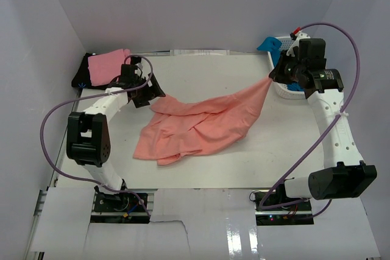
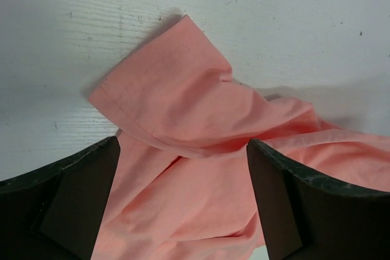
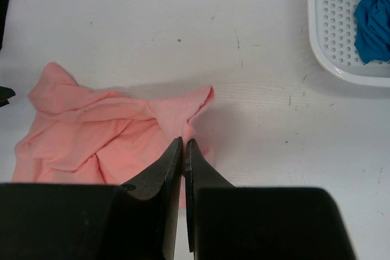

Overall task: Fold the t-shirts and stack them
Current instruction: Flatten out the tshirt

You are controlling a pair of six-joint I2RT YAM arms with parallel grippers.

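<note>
Spreading the salmon-coral t-shirt (image 1: pixel 201 127) left of the white basket (image 1: pixel 278 91), corner pinched tight in the right gripper (image 1: pixel 272 78), sleeve beneath the wide-splayed left gripper (image 2: pixel 183 145), calling next for a grip there.

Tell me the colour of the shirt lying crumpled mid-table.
Salmon-coral, plain with no pattern; the shirt shows best in the top external view.

On the table (image 1: pixel 207 71) one t-shirt (image 1: pixel 201 127) lies centrally, a stack (image 1: pixel 105 68), seemingly of two, far left, the basket (image 3: pixel 332 35) far right.
</note>
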